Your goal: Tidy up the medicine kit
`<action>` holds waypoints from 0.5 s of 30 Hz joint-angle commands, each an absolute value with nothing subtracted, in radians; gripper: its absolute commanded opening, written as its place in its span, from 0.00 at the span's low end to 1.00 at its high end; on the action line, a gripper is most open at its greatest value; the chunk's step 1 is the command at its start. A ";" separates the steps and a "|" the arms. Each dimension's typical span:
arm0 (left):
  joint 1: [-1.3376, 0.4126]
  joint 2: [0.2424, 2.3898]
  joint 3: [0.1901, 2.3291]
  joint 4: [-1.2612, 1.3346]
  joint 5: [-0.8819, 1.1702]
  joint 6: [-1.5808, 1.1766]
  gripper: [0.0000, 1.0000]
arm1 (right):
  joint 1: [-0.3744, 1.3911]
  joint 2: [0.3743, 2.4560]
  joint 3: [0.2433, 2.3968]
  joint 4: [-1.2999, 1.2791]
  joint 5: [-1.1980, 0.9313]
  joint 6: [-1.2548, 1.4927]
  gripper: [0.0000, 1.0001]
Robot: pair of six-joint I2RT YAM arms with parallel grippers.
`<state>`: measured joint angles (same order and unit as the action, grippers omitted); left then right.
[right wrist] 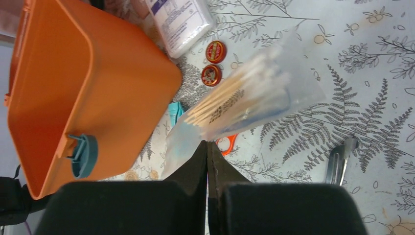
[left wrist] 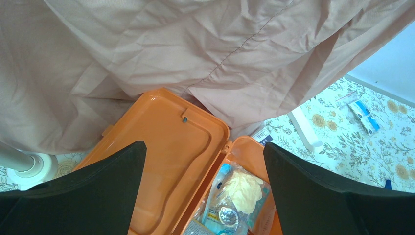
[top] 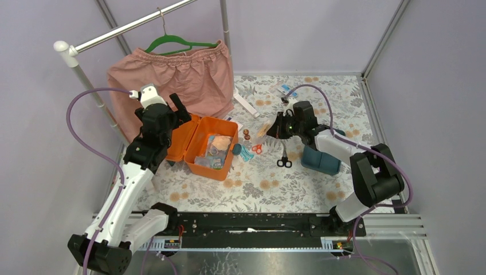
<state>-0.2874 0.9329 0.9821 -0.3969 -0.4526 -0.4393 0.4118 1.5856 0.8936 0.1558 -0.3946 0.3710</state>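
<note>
Medicine kit [top: 215,171] sits open, packets [top: 216,148] inside; right pincer [right wrist: 207,143] pinches swab bag [right wrist: 244,98].

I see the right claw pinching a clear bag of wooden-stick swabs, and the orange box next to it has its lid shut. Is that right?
Not quite: the orange box is open, with its lid swung back and packets showing inside, as the top external view shows. The rest holds: the right gripper is shut on the clear bag of wooden-stick swabs.
</note>
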 commanded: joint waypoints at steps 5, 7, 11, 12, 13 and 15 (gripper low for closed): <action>-0.288 0.936 0.973 -0.367 -0.454 -0.445 0.99 | 0.429 1.479 0.958 0.155 -0.453 0.384 0.00; -0.288 0.936 0.973 -0.368 -0.454 -0.445 0.99 | 0.446 1.465 0.991 0.127 -0.457 0.379 0.00; -0.288 0.938 0.973 -0.367 -0.454 -0.445 0.99 | 0.513 1.461 1.073 0.076 -0.459 0.369 0.00; -0.288 0.937 0.973 -0.368 -0.454 -0.445 0.99 | 0.531 1.462 1.089 0.077 -0.457 0.375 0.00; -0.288 0.936 0.973 -0.367 -0.454 -0.445 0.99 | 0.551 1.465 1.102 0.082 -0.457 0.392 0.00; -0.288 0.936 0.973 -0.367 -0.455 -0.445 0.99 | 0.590 1.483 1.130 0.096 -0.467 0.410 0.00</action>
<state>-0.2874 0.9329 0.9821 -0.3973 -0.4526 -0.4393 0.5171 1.5040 1.0519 0.0906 -0.4328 0.3798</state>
